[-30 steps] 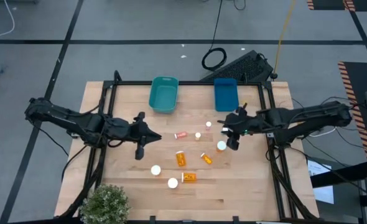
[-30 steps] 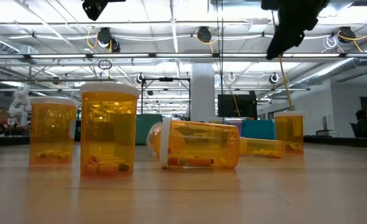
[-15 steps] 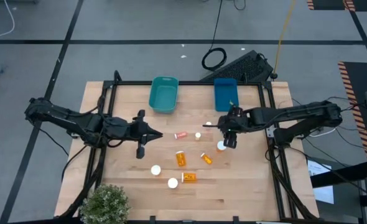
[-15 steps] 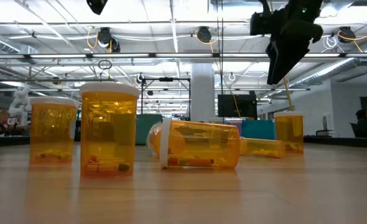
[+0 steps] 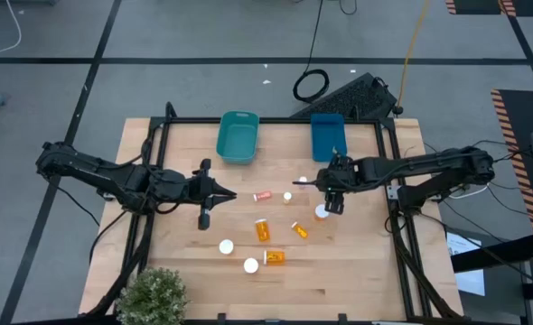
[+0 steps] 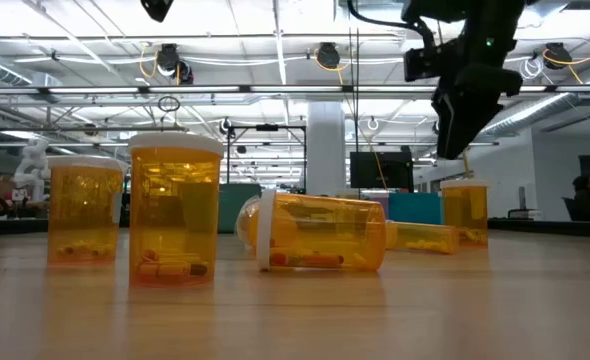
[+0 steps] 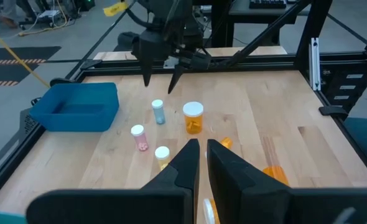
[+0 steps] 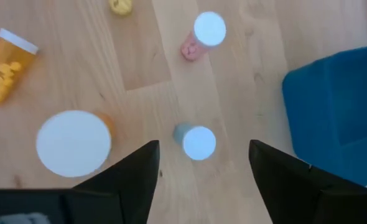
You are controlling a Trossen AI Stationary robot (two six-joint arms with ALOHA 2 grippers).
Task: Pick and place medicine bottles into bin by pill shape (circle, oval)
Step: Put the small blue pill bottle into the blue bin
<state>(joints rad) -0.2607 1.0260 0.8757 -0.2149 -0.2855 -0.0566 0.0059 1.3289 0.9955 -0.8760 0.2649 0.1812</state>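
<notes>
The right tool [image 8: 201,163] hangs wide open and empty directly above a small white-capped teal bottle [image 8: 197,140] upright on the wooden table [image 8: 146,56], beside the blue bin [image 8: 339,118].

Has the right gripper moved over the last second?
Yes. In the high view the right gripper, jaws open, has shifted away from the table's right rail toward the table's middle, and now sits nearer the blue bin and above the small bottles.

Right gripper [image 8: 202,168] fingers spread, above small white-capped bottle [image 8: 199,142]; larger orange bottle [image 8: 73,143] beside, blue bin [image 8: 339,106] near.
</notes>
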